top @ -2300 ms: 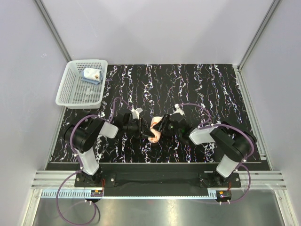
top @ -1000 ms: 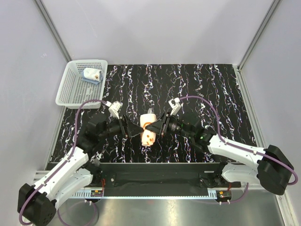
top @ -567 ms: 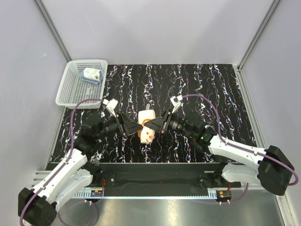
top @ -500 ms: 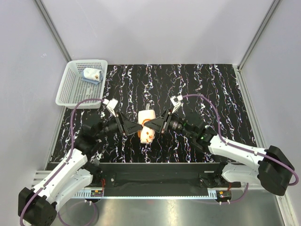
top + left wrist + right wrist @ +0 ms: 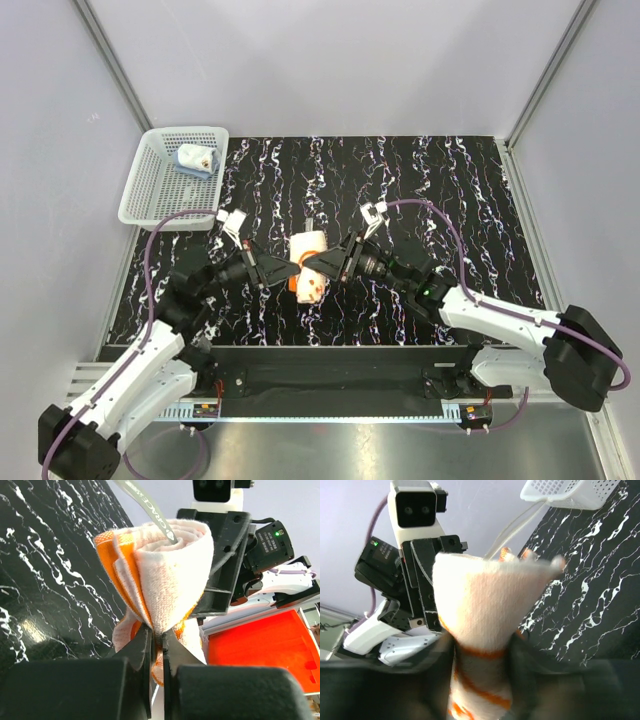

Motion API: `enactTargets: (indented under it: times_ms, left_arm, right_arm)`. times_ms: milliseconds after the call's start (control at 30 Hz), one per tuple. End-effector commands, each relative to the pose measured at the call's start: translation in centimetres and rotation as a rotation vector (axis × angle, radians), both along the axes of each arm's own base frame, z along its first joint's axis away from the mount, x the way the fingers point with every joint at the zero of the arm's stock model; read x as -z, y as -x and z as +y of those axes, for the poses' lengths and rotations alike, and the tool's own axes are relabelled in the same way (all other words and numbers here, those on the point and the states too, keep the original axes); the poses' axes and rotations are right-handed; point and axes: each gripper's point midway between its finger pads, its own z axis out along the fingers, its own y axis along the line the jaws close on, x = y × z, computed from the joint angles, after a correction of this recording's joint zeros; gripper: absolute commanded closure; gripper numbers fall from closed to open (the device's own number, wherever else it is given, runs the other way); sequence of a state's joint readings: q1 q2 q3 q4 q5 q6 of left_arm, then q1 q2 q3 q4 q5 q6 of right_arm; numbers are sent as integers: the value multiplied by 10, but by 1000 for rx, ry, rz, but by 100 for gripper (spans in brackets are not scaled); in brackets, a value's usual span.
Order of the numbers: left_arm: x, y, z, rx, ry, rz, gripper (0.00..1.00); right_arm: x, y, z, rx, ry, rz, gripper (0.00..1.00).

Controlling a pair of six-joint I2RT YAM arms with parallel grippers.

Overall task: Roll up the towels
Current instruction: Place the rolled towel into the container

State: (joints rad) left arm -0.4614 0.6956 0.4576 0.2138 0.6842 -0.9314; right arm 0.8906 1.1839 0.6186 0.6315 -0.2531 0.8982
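- My left gripper [image 5: 284,270] and my right gripper [image 5: 321,264] meet nose to nose over the middle of the black marbled table [image 5: 430,190], with the orange towel [image 5: 310,248] caught between them.
- The orange towel is wound into a loose roll, wider at one end and tapering toward the other.
- From above, its long axis runs roughly from the far side of the table toward my bases. The paler, fatter end points away from me, and the brighter flower-printed end lies nearer me.
- In my left wrist view the wide, open end of the roll [image 5: 167,572] sits straight above my fingers. It shows the white reverse coiled inside and orange stripes on the outside.
- A printed label tag [image 5: 142,502] sticks out past the top of the roll.
- My left fingers [image 5: 142,650] are nearly together, with only a thin slit between them, pinching the narrow lower edge of the cloth.
- In my right wrist view the roll [image 5: 485,610] stands upright in the picture, white side out, with its broad end on top.
- My right fingers [image 5: 522,662] are dark blurs on either side of the narrow lower part and appear pressed against it.
- The light blue towel [image 5: 193,160] lies bundled in the far part of the white basket [image 5: 150,205]. The basket sits at the far left corner of the table, well apart from both grippers.
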Motion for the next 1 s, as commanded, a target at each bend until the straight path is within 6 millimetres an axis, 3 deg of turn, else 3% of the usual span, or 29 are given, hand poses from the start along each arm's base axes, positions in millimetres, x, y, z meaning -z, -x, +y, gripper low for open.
enactTargets:
  times_ms: [0, 67, 100, 167, 200, 233, 300, 333, 400, 433, 533, 633, 667, 733, 767, 933, 967]
  left_arm:
    - [-17, 10, -1, 24, -9, -47, 100]
    - [-20, 7, 5, -23, -44, -64, 100]
    - [-21, 6, 7, -35, -57, -81, 100]
    - [-26, 2, 11, -73, -75, -83, 100]
    - [-27, 1, 13, -83, -86, -95, 100]
    - [-27, -1, 15, -96, -93, -96, 100]
    - [-32, -6, 20, -133, -102, -109, 100]
    - [-34, -8, 22, -148, -106, -114, 100]
    - [-39, -17, 29, -197, -118, -122, 100]
    - [-41, -21, 31, -215, -123, -125, 100]
    - [-46, -42, 41, -290, -147, -135, 100]
    - [-53, -78, 64, -422, -171, -122, 100]
    - [-52, -99, 82, -500, -177, -104, 100]
    - [-61, -120, 102, -578, -142, -91, 100]
    - [-68, -140, 125, -649, -114, -102, 100]
    - [-91, -188, 182, -808, -16, -93, 100]
    - [-87, -201, 199, -870, -21, -81, 100]
  right_arm:
    - [-26, 22, 11, -71, -56, -33, 45]
    - [-12, 11, 4, 1, 17, -6, 34]
    - [-16, 11, -1, 26, 23, -9, 26]
    - [-5, 2, -12, 98, 83, 11, 20]
    - [-9, 2, -18, 122, 85, 3, 15]
    - [-2, 1, -22, 138, 116, 19, 13]
    - [-7, -3, -34, 193, 126, 17, 11]
    - [4, -4, -41, 220, 176, 45, 10]
    - [6, -12, -60, 322, 204, 67, 9]
    - [19, -12, -70, 359, 251, 108, 8]
    - [20, -10, -91, 415, 263, 121, 7]
    - [19, -4, -100, 418, 266, 124, 7]
    - [20, -2, -101, 417, 271, 128, 7]
    - [21, 1, -104, 412, 276, 131, 7]
    - [21, 3, -104, 404, 278, 134, 7]
    - [27, 7, -103, 380, 287, 146, 7]
    - [28, 8, -100, 366, 286, 147, 7]
